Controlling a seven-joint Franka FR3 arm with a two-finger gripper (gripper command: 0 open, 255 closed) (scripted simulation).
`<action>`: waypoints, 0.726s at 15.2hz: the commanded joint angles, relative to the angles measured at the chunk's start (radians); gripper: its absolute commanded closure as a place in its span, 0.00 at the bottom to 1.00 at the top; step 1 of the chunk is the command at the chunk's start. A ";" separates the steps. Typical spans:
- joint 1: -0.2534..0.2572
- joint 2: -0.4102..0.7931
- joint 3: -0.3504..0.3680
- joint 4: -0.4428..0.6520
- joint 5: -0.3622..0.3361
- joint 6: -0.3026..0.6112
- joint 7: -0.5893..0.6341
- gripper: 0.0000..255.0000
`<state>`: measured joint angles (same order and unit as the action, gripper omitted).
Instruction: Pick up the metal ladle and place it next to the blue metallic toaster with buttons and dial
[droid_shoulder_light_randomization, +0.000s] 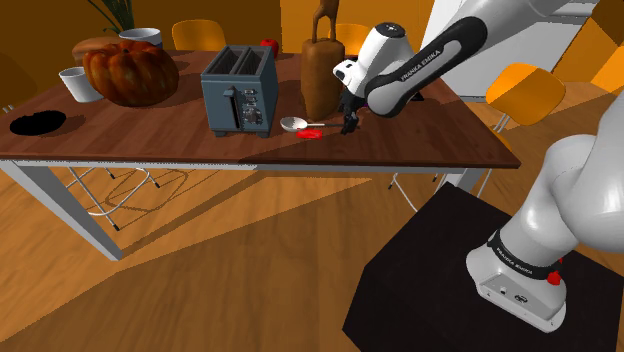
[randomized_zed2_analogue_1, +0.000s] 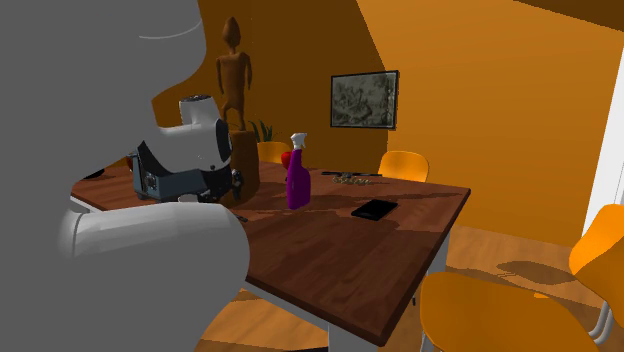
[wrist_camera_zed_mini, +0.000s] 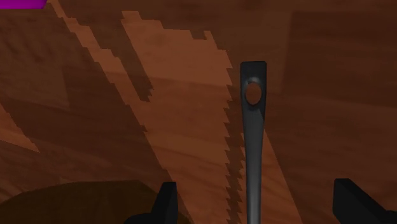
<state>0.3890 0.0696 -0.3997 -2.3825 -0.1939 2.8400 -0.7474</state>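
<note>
The hand (droid_shoulder_light_randomization: 348, 124) was found spread, the handle of the ladle (wrist_camera_zed_mini: 252, 146) lying unpinched between its fingers (wrist_camera_zed_mini: 167, 203). In the shoulder view, the ladle was stretched on the surface (droid_shoulder_light_randomization: 150, 140) toward 9 o'clock, bowl beside the toaster (droid_shoulder_light_randomization: 240, 92).

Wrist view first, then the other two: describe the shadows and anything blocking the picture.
Wrist view: a stair-stepped, jagged shadow edge crosses the table beside the ladle. Shoulder view: the table casts long slanted shadows on the floor. Second exterior view: the arm looms close, covering its left side.
</note>
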 joint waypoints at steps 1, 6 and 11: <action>-0.002 0.009 0.000 -0.002 0.004 0.003 -0.004 0.00; -0.002 0.009 0.000 -0.002 0.004 0.003 -0.004 0.00; -0.004 0.013 0.001 0.002 0.009 0.003 -0.009 1.00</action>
<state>0.3854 0.0824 -0.3990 -2.3802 -0.1846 2.8431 -0.7562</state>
